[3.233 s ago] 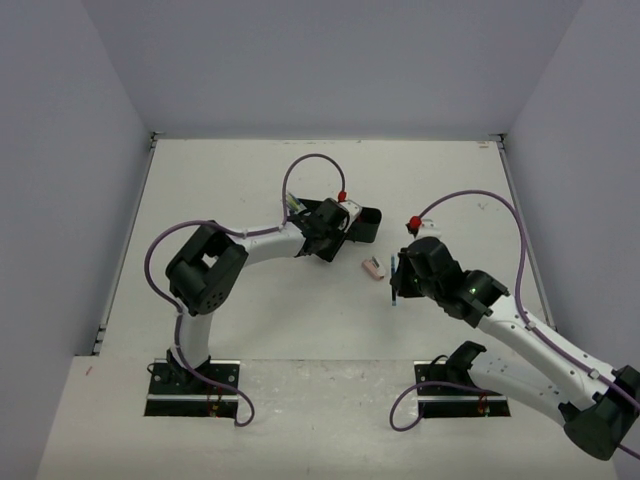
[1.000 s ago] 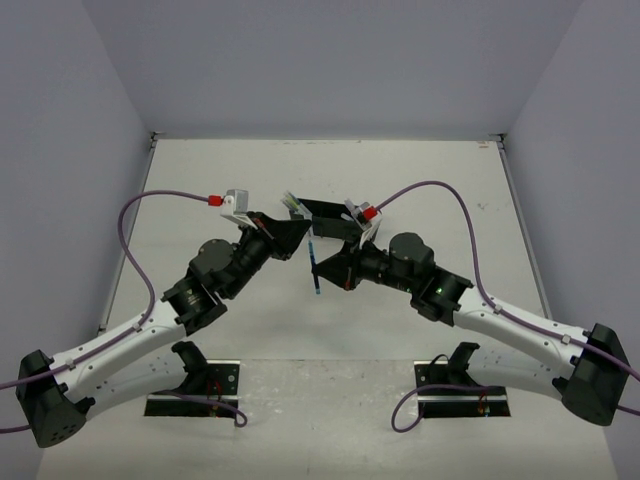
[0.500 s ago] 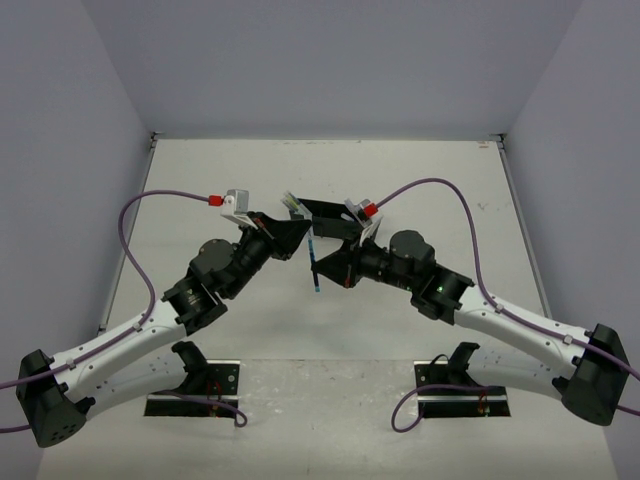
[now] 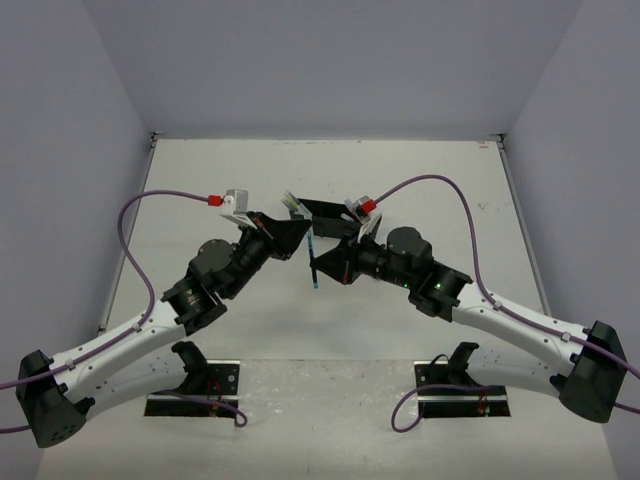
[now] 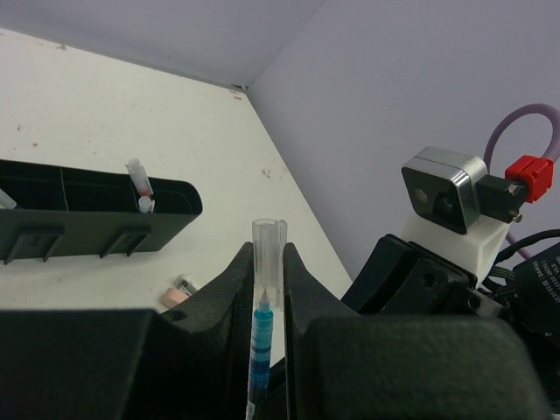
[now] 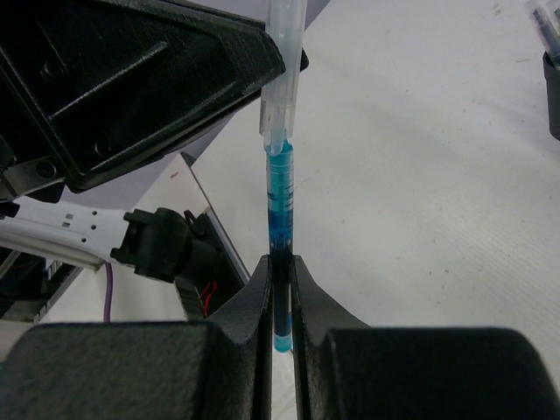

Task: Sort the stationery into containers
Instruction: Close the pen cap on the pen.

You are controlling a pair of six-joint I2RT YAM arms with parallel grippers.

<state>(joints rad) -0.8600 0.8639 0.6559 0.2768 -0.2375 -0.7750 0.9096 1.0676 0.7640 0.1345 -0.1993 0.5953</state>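
**Blue pen pinched between both arms, a few thoughts on handling it**

So the blue pen [image 6: 280, 197] is up in the air over the middle of the table [image 4: 200, 180], just in front of the black tray [image 5: 96, 210] and not in it yet. The right pincer [image 6: 280, 273] is clenched on the lower end of the barrel. The left pincer [image 5: 269, 262] is clamped on the clear cap [image 5: 269, 234], and the pen's tip sits inside that cap. So both arms have hold of the one thing.

My guess on handling: it's light, thin, stiff plastic with a smooth barrel, so it'll want to swivel or slide if it's only pinched near one end. I'd take it mid-barrel, jaws across the width. The cap looks like the weak spot, since it's thin-walled and could pop off or crack if squeezed hard or pulled crooked. Keep both grips in line with the pen.

A pinkish eraser [image 5: 178, 294] lies on the table just beside the tray, and a white-and-red pen [image 5: 140, 181] pokes out of its end compartment.
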